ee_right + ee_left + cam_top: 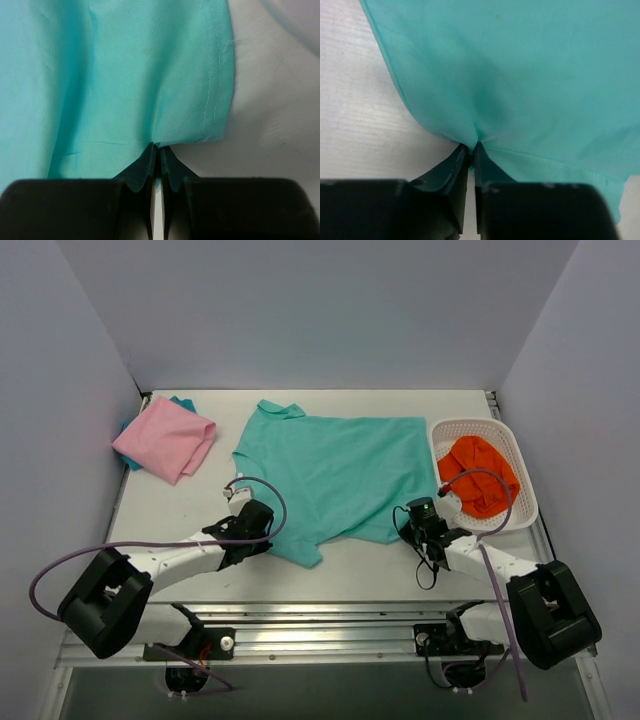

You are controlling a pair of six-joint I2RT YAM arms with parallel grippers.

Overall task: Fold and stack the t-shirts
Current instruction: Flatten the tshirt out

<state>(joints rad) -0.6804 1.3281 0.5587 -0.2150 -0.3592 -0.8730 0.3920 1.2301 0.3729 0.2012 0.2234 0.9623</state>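
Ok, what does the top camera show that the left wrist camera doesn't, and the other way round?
Only the top view: the folded pink t-shirt at the far left, the white basket holding orange cloth on the right, and the right gripper at the near right corner of the mint-teal t-shirt. Only the left wrist view: close detail of the left gripper closing on that shirt's edge, with cloth puckering at its tips. Both: the mint-teal t-shirt, the left gripper and the table.

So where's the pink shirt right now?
In the overhead view, the pink shirt lies in the far left corner of the table, apart from the spread mint-teal shirt to its right.
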